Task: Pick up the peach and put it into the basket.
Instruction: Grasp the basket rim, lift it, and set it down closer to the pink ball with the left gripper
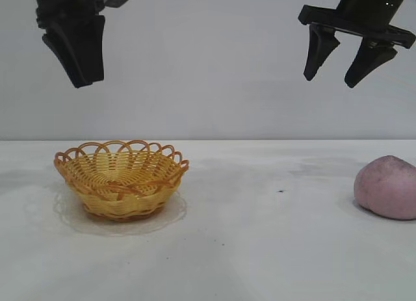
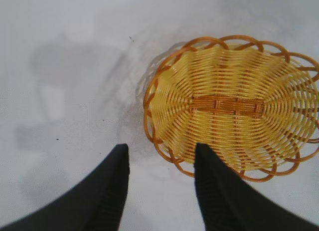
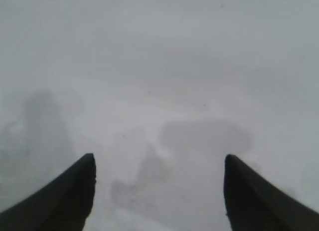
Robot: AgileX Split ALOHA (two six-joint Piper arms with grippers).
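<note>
- Black fingertips (image 3: 82,191) fill the near edge of the right wrist view, spread wide, with only bare counter (image 3: 159,66) between them; no fruit shows there, so this claw is not over the peach.
- Right claw (image 1: 346,64), seen from outside, hangs high at about 1 o'clock, wide and holding nothing. That spread suits the rounded peach, which is the closer of the two things to this arm, but this arm is holding still.
- Left claw (image 1: 81,70) hangs high at about 11 o'clock above the basket; its wrist view shows a clear gap between its fingers (image 2: 112,191) and nothing held. It is moving and opening.
- Peach (image 1: 388,187) rests on the counter at 3 o'clock, at the frame's edge and partly cut off, below the right claw and a little outward of it. Its top seems to rise slightly toward 12 o'clock; it looks a little wider than tall, though the cropping leaves its long axis uncertain.
- Basket (image 1: 84,184) sits mouth up at about 8 o'clock, well apart from the peach. From the left wrist, its orange base strip marks the oval's long axis.
</note>
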